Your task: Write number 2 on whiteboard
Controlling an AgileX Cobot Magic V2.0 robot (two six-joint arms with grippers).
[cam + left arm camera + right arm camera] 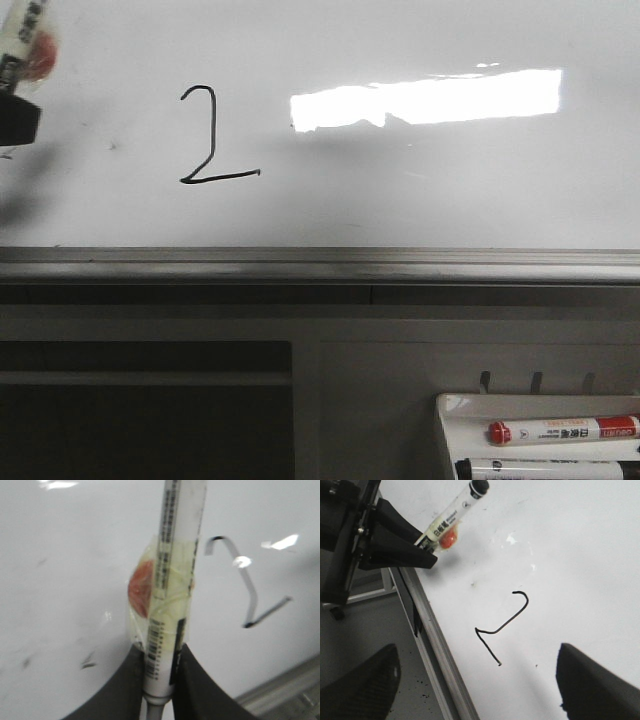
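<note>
The number 2 [212, 135] stands complete on the whiteboard [420, 190], left of centre above its grey lower edge. Left pincer [160, 680] clamps a taped marker [172, 580] near the board's left edge; right pincer [475, 680] gapes empty.

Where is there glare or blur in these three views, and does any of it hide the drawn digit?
Front view: a bright rectangular reflection lies on the whiteboard beside the number 2, which stays sharp. Left wrist view: soft overall; the marker is blurred and a small glare spot sits on the stroke. Right wrist view: the digit is clear, the near fingers out of focus.
</note>
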